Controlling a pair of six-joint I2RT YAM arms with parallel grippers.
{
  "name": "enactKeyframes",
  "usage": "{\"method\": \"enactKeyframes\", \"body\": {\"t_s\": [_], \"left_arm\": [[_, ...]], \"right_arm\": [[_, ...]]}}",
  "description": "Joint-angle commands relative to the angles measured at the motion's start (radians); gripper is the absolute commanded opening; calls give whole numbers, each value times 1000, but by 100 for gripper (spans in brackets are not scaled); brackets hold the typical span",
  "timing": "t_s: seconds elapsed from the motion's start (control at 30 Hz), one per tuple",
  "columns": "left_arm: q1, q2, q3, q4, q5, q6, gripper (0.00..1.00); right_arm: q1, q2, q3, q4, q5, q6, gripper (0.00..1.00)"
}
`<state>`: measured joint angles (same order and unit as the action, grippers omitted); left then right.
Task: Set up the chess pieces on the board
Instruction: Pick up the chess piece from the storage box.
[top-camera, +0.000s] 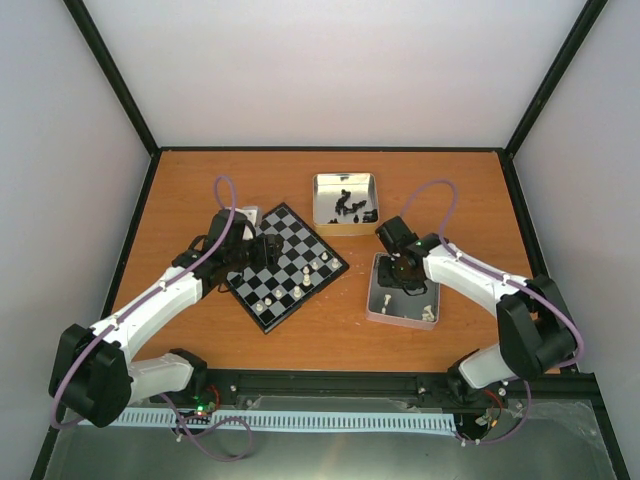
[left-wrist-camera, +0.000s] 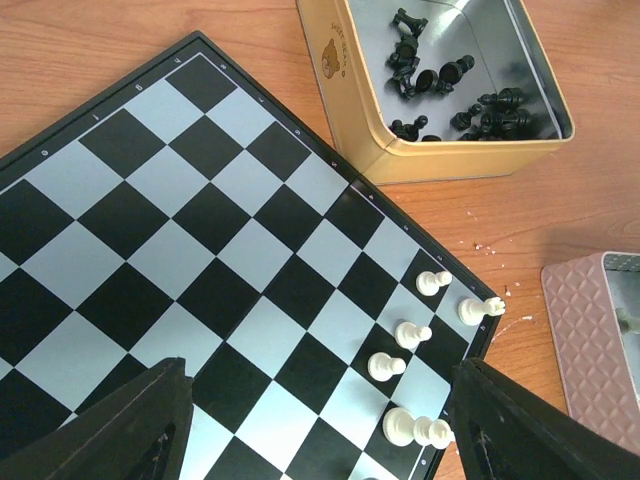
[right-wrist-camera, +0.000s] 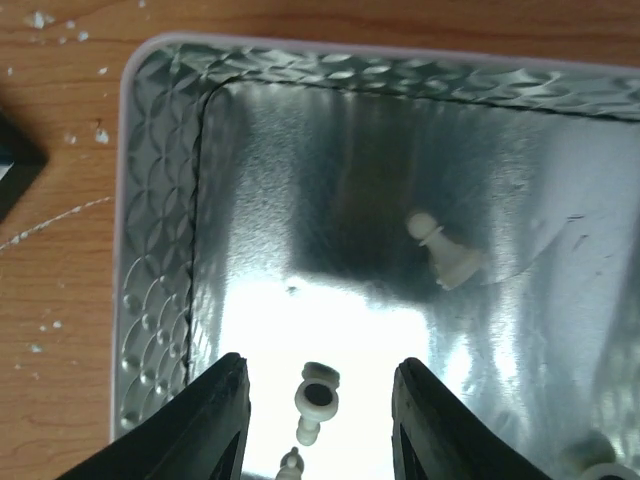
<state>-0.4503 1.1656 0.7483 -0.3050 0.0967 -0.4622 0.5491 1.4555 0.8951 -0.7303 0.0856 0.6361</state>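
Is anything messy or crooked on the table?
Yes. The board sits crooked, turned like a diamond against the edges of the table. Little white crumbs are scattered on the wood beside its corner. In the gold tin the black pieces lie in a jumbled heap, not standing.

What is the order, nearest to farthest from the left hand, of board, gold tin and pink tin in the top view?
1. The board, beneath the left hand.
2. The gold tin, beyond the board, to the right.
3. The pink tin, farther right.
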Motion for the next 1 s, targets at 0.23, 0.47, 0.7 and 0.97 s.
{"method": "enactKeyframes", "body": {"t_s": [0.23,0.47,0.7,0.97], "left_arm": [[-5,-9,-3,31,-3,-13,71],[-5,-10,-2,32,-2,-14,71],[-5,-19,-4,27,-8,-13,71],[-5,-26,-4,36,19,-6,71]], "right_arm": [[8,86,-1,-19,-154,-14,40],[11,137,9,-44,-96,32,34],[11,176,26,-25,-86,43,26],[11,169,36,-11,-71,58,10]]}}
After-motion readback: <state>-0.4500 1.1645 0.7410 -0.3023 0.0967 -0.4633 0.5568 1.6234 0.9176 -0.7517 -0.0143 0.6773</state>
